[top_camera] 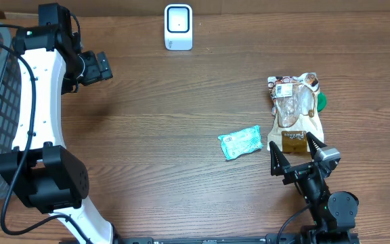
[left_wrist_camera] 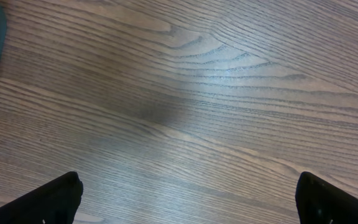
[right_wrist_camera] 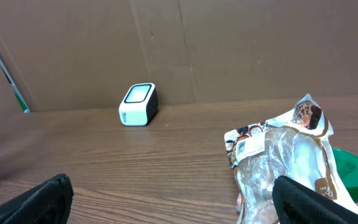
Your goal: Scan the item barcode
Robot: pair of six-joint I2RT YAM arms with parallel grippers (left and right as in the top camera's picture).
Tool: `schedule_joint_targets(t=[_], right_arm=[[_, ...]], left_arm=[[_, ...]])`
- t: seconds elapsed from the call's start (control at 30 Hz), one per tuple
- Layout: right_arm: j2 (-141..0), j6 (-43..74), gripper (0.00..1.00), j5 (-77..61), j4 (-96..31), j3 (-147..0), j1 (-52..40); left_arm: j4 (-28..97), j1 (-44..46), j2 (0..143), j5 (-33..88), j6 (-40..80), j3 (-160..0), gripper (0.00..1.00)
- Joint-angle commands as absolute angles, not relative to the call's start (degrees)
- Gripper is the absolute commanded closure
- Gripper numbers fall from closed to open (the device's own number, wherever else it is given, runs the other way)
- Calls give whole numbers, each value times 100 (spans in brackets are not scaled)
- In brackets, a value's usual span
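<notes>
My left claw [top_camera: 99, 66] and right claw [top_camera: 295, 153] are both hanging wide open, gripping nothing. The snack bag [top_camera: 295, 112] is lying just at the right one's 12 o'clock, the teal packet [top_camera: 241, 143] at its 9, and the barcode scanner [top_camera: 178, 27] is sitting at the worktop's [top_camera: 181, 95] 12.

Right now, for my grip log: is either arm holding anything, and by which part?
Nothing is held. The left fingers and right fingers stand open and empty.
</notes>
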State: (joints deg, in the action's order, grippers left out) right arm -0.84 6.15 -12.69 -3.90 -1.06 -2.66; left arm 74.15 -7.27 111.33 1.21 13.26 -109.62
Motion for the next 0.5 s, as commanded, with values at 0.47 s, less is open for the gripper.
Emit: schedule_joint_targets(t=[0.47], right_arm=[[-16,591,0,-1297,-346,-47,-255]], left_arm=[[7461,325,7332,38,1175,-10224,0]])
